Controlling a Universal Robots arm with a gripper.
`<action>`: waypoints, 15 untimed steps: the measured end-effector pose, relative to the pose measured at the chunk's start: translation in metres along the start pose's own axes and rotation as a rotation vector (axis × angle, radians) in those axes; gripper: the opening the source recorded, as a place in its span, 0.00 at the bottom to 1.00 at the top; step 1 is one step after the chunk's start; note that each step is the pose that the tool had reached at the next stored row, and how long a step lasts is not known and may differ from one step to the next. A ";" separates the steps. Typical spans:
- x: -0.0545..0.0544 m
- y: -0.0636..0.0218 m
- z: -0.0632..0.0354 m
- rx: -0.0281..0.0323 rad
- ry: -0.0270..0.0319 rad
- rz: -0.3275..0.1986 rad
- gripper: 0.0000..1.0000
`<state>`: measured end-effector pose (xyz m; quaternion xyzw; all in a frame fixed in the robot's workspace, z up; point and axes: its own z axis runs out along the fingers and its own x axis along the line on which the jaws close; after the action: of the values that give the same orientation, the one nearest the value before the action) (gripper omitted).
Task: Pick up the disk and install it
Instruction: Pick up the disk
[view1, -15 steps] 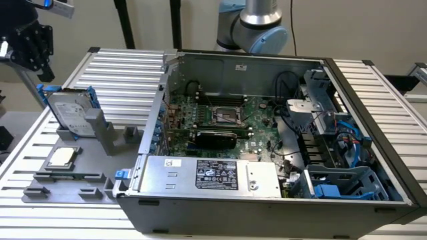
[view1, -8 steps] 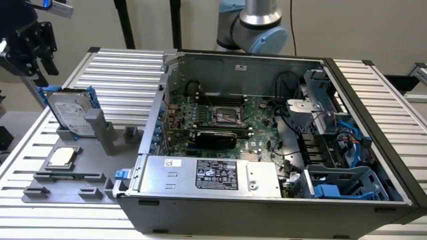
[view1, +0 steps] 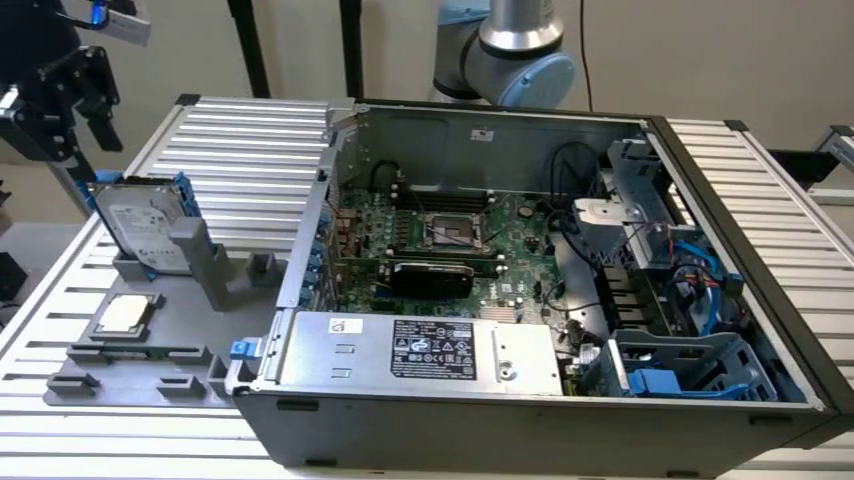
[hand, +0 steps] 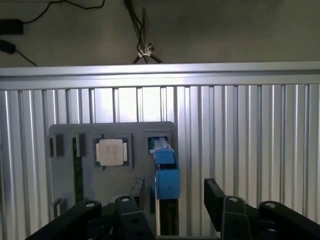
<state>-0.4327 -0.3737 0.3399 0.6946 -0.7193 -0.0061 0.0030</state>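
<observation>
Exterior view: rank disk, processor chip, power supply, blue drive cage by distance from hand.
1. disk, upright, below the hand
2. processor chip, flat in tray
3. power supply, inside case
4. blue drive cage, exterior view's right

Silver-grey arm (view1: 518, 35), pale blue joint caps (view1: 550, 74), black fingers (hand: 216, 201)

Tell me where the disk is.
Exterior view's left: the disk stands on edge in the grey holder, behind the processor chip, beside the open computer case.
</observation>
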 end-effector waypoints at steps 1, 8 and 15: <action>0.000 -0.0003 0.0017 -0.0001 0.0001 0.000 1.00; 0.004 -0.0028 0.0139 -0.0010 0.0001 0.000 1.00; 0.004 -0.0033 0.0266 -0.0041 0.0002 0.000 1.00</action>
<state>-0.4299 -0.3781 0.3133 0.6946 -0.7193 -0.0075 0.0045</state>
